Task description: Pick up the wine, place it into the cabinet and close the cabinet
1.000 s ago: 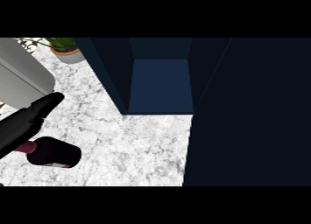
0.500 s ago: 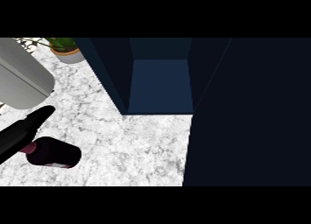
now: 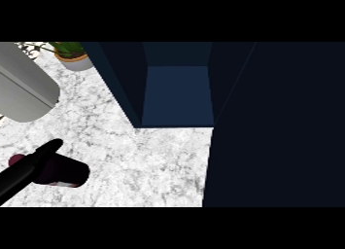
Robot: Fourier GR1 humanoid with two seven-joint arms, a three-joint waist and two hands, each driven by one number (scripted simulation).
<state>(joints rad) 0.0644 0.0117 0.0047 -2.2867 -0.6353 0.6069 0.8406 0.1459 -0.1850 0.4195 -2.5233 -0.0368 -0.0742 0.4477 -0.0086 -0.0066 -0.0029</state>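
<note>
The wine bottle (image 3: 66, 171) is dark maroon and stands on the marble counter (image 3: 153, 160) at the lower left, seen from above. My left hand (image 3: 27, 172) comes in from the lower left as a narrow black shape. Its fingers are straight and lie across the bottle's left side, hiding part of it. A grey object (image 3: 17, 82) fills the upper left corner. The dark blue cabinet (image 3: 176, 95) stands open at the top centre, and I see nothing on its floor. My right hand is out of view.
A potted plant (image 3: 74, 57) stands at the counter's far left, next to the cabinet's left wall. A large dark panel (image 3: 283, 126) covers the whole right side, from the cabinet down to the lower edge. Bare marble lies between the bottle and the cabinet opening.
The black hand has slid down and to the left, from beside the bottle's far side to across it. The grey object has stayed about the same size in the upper left. The bottle has not moved.
</note>
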